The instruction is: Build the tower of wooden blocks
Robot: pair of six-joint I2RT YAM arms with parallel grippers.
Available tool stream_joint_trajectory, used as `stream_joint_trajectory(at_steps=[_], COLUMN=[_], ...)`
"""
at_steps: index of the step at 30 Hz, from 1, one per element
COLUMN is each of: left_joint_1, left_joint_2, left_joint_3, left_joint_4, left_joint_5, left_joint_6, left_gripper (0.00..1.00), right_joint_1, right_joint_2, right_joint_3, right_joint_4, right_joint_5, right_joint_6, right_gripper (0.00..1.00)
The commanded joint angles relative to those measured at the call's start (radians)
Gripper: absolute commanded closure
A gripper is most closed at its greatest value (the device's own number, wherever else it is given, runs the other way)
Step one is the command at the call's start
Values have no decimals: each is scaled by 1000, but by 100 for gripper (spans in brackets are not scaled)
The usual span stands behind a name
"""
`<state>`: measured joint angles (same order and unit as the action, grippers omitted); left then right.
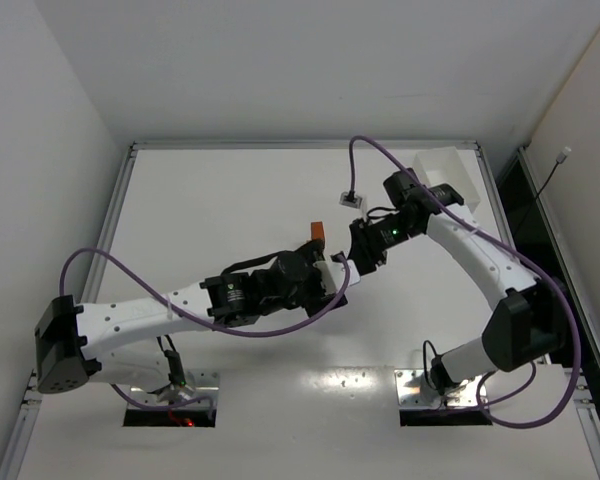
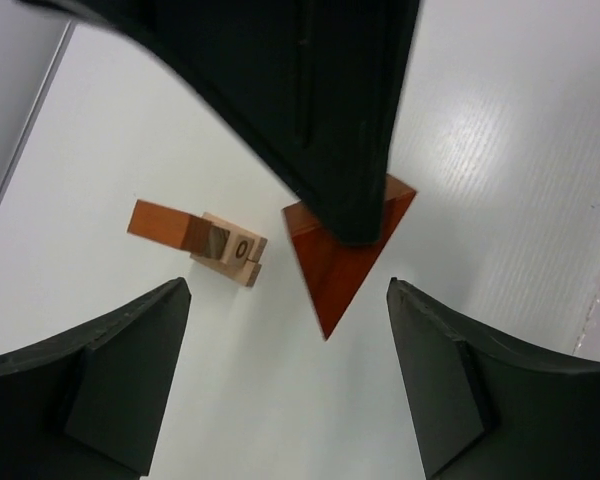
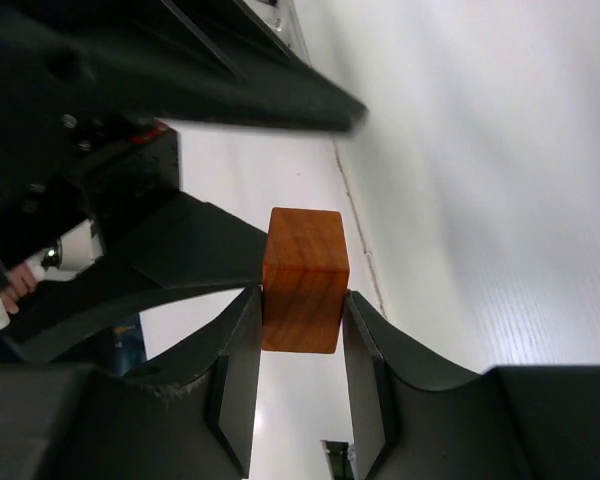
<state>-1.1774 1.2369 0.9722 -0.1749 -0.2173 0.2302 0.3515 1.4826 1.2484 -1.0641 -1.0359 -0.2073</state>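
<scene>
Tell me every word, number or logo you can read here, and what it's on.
"O" (or "0"): one dark ring on the tan block, left wrist view; letter, digit or plain ring, I cannot tell.
Too small to read: anything on the small pale piece, top view.
No marking shows on the reddish-brown wedge.
Nothing else readable.

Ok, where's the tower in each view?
Top: tower at picture centre, red cap showing.
Left wrist: left of centre, beside the wedge.
Right wrist: not in it.
Landmark: the wedge, shut in the right gripper, sits mid-frame in both wrist views.
</scene>
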Motion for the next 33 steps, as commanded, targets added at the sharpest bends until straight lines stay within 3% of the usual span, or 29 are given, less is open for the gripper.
stream_joint_trajectory(at_steps=[1,3,7,11,14,17,24,33], left_joint_1=[-4,19,126,270,427,542,688,826], left_joint_2=[-65,-80,-90,-90,-65,-34,30,70], left_joint_3=[45,36,71,124,189,246,220,178], left_joint_4=[11,-8,-80,-170,-251,-342,-379,-370], left_joint_5=[-94,-154,-286,-425,-398,-338,-251,-131], left_joint_6=[-81,-110,-178,-207,-279,-359,-436,-489], left_gripper=[22,19,0,0,0,0,0,0], right_joint_1=[-13,-26,-65,-45,13,93,263,388], right_joint_2=[-47,-56,-82,-165,-209,-179,-76,24], right_joint_3=[-21,-21,-43,-73,-121,-87,-50,-35], right_joint_4=[65,101,281,504,672,701,753,809], right_joint_5=[13,52,192,564,788,976,1357,1482], right_joint_6=[13,80,284,508,653,724,835,829], right_gripper=[100,100,100,100,100,100,100,100])
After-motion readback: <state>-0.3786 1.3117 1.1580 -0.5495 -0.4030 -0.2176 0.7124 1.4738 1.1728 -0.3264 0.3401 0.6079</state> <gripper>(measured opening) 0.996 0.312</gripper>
